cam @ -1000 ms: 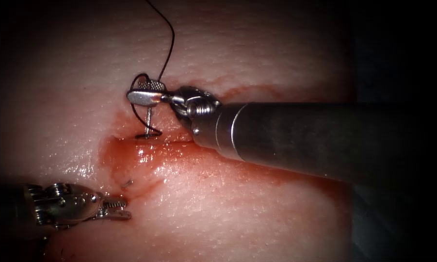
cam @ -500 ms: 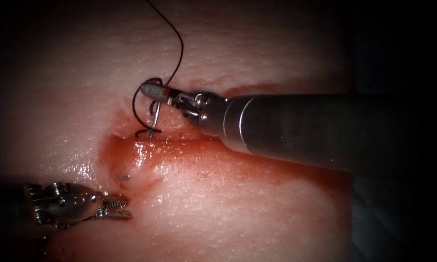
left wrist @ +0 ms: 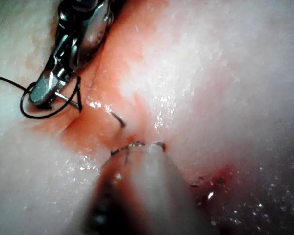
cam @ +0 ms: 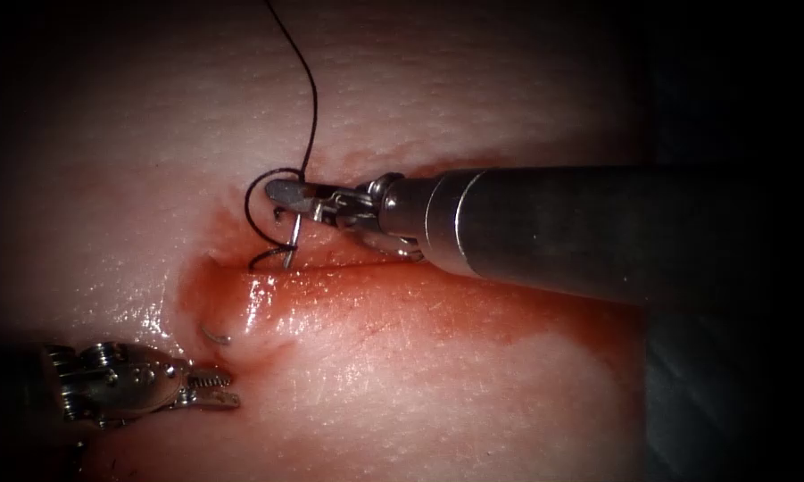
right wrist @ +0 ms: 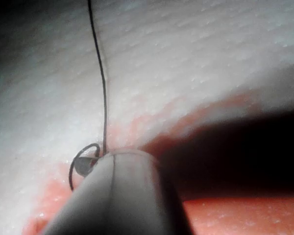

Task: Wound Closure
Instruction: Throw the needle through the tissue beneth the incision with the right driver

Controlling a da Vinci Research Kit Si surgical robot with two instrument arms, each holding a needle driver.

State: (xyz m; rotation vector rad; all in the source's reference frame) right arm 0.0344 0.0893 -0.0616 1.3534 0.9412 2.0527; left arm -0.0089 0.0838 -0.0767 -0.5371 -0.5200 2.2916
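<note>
Now my right pincer (cam: 285, 192), clamped on the curved steel needle's (cam: 291, 241) rear, has rotated, its tip (cam: 212, 336) emerging from the pale tissue (cam: 419, 375) near my slightly parted, empty left pincer (cam: 214, 390).

- The middle of the needle (cam: 290, 243) lies buried in the tissue (cam: 473, 375); only its tail end at my right claw (cam: 281, 190) and a short tip (cam: 214, 336) near my left claw (cam: 214, 390) show.
- The thread (cam: 305, 98) runs off the far edge, its far end cut off.
- In the right wrist view my own shaft hides most of my right claw (right wrist: 83, 166).
- My left claw (left wrist: 137, 147) is mostly hidden behind its own shaft in its wrist view.
</note>
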